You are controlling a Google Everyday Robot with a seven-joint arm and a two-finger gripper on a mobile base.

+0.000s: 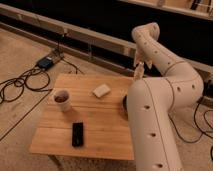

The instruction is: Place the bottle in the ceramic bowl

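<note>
The ceramic bowl (123, 103) shows only as a dark sliver at the table's right edge; my white arm hides most of it. My gripper (139, 71) hangs from the wrist above the table's far right corner, behind and above the bowl. A pale narrow thing at the gripper may be the bottle, but I cannot tell it apart from the gripper. No other bottle shows on the table.
On the wooden table (105, 120) stand a white mug with dark contents (62, 100) at the left, a pale block (101, 90) at the back middle and a flat black object (77, 134) at the front. Cables and a blue box (46, 62) lie on the floor at the left.
</note>
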